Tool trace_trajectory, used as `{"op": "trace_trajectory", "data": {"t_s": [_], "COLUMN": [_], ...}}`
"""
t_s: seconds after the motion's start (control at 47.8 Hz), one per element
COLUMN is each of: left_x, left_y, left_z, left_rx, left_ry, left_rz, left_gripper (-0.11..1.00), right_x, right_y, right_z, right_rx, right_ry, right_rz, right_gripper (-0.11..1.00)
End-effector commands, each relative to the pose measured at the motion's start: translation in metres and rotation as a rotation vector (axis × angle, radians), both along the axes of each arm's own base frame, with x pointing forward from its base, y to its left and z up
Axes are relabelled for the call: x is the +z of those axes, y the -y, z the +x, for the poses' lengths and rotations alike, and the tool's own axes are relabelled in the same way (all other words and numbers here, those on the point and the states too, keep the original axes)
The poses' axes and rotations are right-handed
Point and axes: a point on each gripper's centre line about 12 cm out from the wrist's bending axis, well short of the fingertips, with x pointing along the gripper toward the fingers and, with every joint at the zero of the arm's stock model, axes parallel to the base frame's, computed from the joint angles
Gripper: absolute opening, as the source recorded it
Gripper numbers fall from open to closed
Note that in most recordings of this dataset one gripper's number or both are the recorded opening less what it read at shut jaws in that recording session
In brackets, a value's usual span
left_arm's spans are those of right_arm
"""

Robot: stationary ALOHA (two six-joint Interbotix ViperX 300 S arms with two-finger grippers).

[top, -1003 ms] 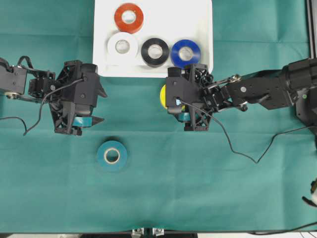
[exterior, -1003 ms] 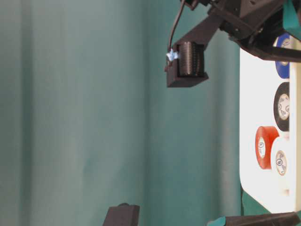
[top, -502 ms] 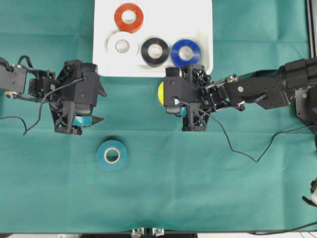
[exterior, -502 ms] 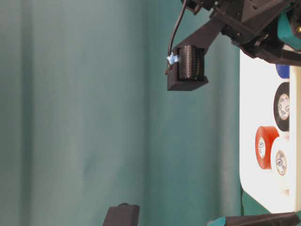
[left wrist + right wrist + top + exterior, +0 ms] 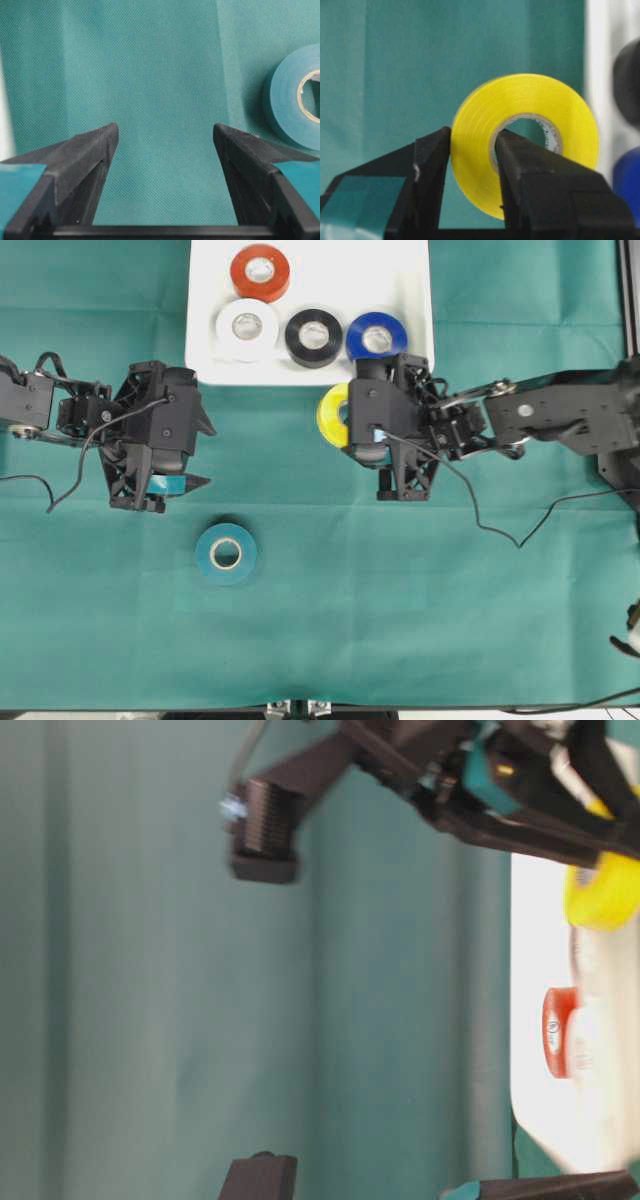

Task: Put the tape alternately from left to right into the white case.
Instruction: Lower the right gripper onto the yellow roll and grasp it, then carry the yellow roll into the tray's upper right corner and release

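Green cloth (image 5: 400, 620) covers the table, landmark is the white case (image 5: 410, 280) at the top centre of the overhead view, cut off by the top frame edge. In the case: red-orange roll (image 5: 260, 272) at the top left, then a row along the near rim of white roll (image 5: 247, 328), black roll (image 5: 314, 336), blue roll (image 5: 377, 337). Right gripper (image 5: 352, 418) sits just below the case's near rim under the blue roll, jaws pinching the wall of the yellow roll (image 5: 520, 135), one finger through the core and one outside; roll is held tilted, off the cloth, just outside the case, and the arm body overlaps the case's rim beside the blue roll. Left gripper (image 5: 162, 145) is below the case's left corner, close to it, jaws spread wide with nothing between them. Teal roll (image 5: 226, 553) lies flat on the cloth, well below the case and just below the left gripper; cut by the frame edge in the left wrist view. Core print on the yellow roll is too blurred to read. Table-level view is motion-smeared: only the yellow and red-orange rolls are clear there, other rolls washed out.
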Motion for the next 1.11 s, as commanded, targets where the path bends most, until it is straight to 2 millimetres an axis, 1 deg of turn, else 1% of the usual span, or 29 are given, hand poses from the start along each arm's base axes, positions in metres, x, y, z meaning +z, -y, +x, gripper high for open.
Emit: {"op": "trace_trajectory", "data": {"t_s": [0.0,0.146,0.878,1.087], "left_x": [0.007,0.007,0.008,0.007], "left_y": [0.001,0.001,0.001,0.001], "left_z": [0.003,0.003,0.003,0.003], "left_rx": [-0.001,-0.001,-0.003,-0.003], "left_ry": [0.023,0.023,0.026,0.026], "left_rz": [-0.002,-0.002,-0.002,-0.002], "left_gripper": [0.91,0.91,0.91,0.91], "right_x": [0.020,0.023,0.025,0.025], "right_y": [0.002,0.001,0.000,0.014], "right_z": [0.000,-0.001,0.000,-0.001], "right_rx": [-0.005,-0.004,0.003,-0.024], "right_ry": [0.049,0.054,0.057,0.044], "right_rz": [-0.002,-0.003,-0.007,-0.038], "right_gripper": [0.30,0.30,0.30,0.30]}}
